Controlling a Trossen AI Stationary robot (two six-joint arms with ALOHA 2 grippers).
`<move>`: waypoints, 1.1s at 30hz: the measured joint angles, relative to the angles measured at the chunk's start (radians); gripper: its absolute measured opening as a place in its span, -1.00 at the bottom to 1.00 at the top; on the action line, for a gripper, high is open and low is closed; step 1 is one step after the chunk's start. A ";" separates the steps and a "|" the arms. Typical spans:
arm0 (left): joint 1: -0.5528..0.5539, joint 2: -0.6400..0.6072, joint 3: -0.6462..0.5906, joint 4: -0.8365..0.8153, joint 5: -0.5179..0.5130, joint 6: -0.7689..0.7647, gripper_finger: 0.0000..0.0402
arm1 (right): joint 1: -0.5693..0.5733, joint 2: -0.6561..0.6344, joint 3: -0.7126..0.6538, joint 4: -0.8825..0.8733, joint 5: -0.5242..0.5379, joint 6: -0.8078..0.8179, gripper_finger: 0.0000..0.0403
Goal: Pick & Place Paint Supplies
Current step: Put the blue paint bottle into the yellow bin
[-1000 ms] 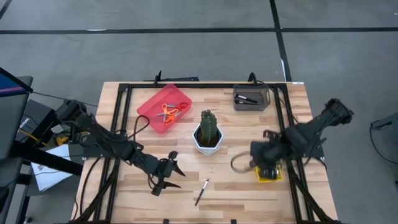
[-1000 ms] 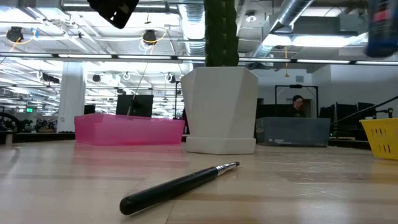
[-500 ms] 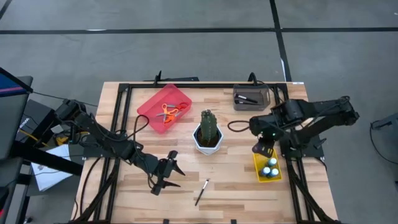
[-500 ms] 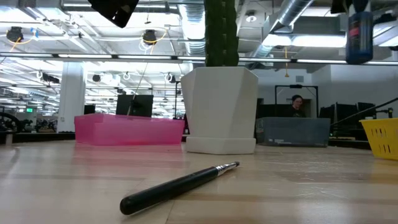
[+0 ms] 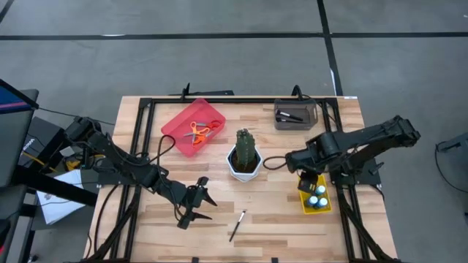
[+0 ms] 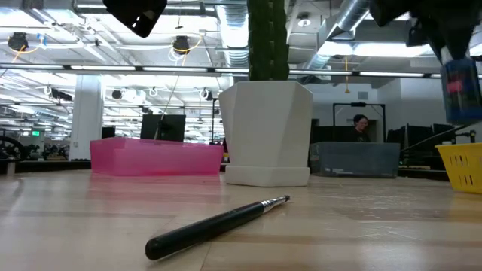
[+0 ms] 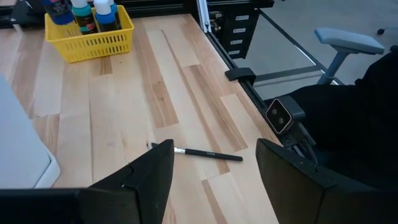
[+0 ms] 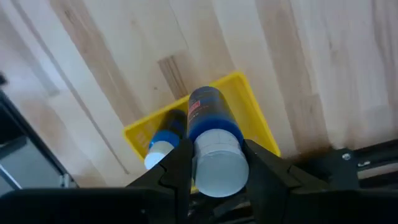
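My right gripper (image 5: 307, 177) is shut on a blue paint bottle (image 8: 213, 124) with a white cap, above the far end of the yellow basket (image 5: 306, 199) at the table's right. Three more blue bottles (image 5: 318, 197) stand in that basket. A dark-handled paintbrush (image 5: 237, 225) lies flat on the wood near the front edge. My left gripper (image 5: 199, 206) hovers open just left of it, and in its wrist view the paintbrush (image 7: 211, 154) lies beyond the fingers. Orange-handled scissors (image 5: 197, 131) lie in the red tray (image 5: 178, 120). My right gripper pinches the bottle's cap end (image 8: 214, 163) between its two fingers (image 8: 178, 167). The fingers come from above, pointing down. The bottle (image 6: 459, 90) hangs upright below them, cap up, lifted clear above the basket (image 8: 252, 102).
A green cactus in a white pot (image 5: 243, 155) stands mid-table between the arms. A grey bin (image 5: 295, 115) with dark items sits at the far right. The black frame rails (image 5: 139, 146) run along the table's sides. Bare wood lies around the paintbrush.
My right gripper, still shut on the bottle, has swung a little toward the far-left over the basket's far end, rolled somewhat, and sunk. In the low view the bottle now hangs clearly lower than before.
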 joint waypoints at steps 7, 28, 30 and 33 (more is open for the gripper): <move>0.000 0.000 0.000 0.001 -0.002 -0.016 0.11 | 0.053 0.001 -0.082 0.059 0.000 0.038 -0.45; 0.000 0.001 0.000 0.001 -0.003 -0.019 0.11 | 0.095 0.001 -0.234 0.195 0.006 0.076 -0.45; 0.000 0.001 0.000 0.001 -0.003 -0.019 0.11 | 0.095 0.001 -0.257 0.207 -0.001 0.080 -0.45; 0.000 0.001 0.000 0.001 -0.003 -0.019 0.11 | 0.106 0.001 -0.280 0.233 -0.008 0.087 -0.45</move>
